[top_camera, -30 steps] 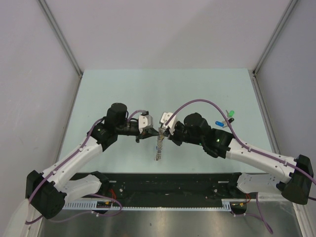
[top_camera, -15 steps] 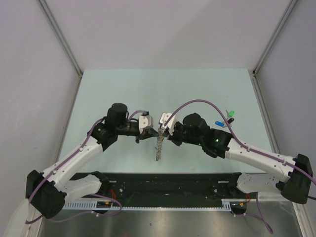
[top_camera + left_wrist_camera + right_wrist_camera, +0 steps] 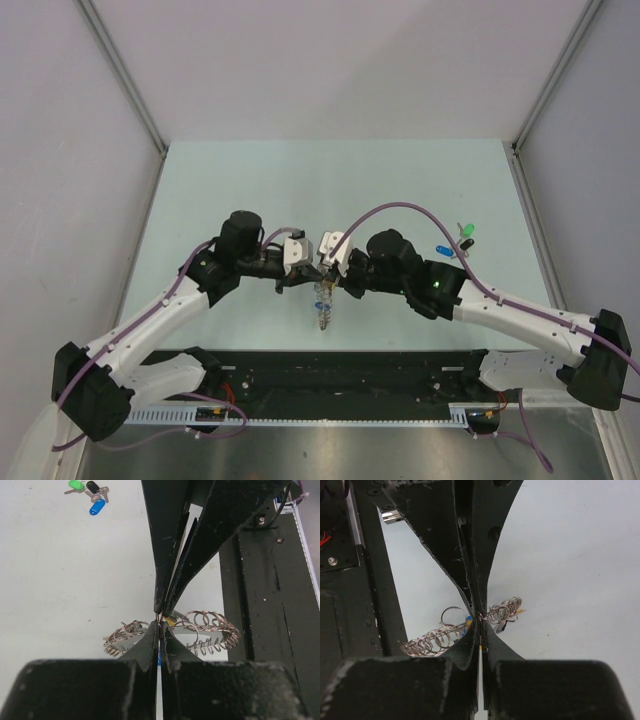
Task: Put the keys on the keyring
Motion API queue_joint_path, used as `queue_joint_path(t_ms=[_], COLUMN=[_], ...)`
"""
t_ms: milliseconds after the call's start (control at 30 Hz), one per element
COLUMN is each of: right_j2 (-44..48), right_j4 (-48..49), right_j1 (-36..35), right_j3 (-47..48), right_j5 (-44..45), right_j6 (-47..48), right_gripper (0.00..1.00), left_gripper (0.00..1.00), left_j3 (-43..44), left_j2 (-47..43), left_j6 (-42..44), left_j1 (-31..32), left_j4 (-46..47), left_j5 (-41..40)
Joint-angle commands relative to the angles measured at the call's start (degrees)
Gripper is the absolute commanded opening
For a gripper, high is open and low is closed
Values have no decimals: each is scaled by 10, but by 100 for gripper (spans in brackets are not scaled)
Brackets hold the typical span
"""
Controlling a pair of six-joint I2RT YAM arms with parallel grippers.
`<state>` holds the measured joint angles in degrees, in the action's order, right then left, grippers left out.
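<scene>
Basically: both hands closed, tip to tip on the keyring.
Left hand (image 3: 311, 270) and right hand (image 3: 331, 272) meet nose to nose above the middle of the desk (image 3: 250, 180), each with its jaws pressed together to a hairline slit. Keyring (image 3: 322, 305) (coiled grey wire) is nipped by a strand right where the tips meet. Its loops sag to either side of them in both wrist views. Loose keys (image 3: 458, 238) with green, black and blue caps lie well apart at the desk's far right. A small yellow-and-blue bit shows against the coils (can't tell what).
</scene>
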<state>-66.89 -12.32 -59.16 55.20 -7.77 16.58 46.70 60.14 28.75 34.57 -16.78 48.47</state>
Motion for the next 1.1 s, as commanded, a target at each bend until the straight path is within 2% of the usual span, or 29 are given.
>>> queue_joint_path(t_ms=[0,200,533,1067], right_j2=[-6,3,43,32], right_j4=[41,32,-54,-40], right_j1=[-2,-2,1,15], right_j3=[30,32,29,24], right_j5=[-17,-14,11,10], right_j6=[2,1,-12,-25], right_gripper=[0,0,0,0], left_gripper=[0,0,0,0], left_j3=[13,9,1,-6], left_j2=[-6,-13,-20,-25], left_j6=[19,10,3,-8], left_j1=[10,10,10,10], left_j4=[24,32,47,66], left_j5=[55,31,-3,13])
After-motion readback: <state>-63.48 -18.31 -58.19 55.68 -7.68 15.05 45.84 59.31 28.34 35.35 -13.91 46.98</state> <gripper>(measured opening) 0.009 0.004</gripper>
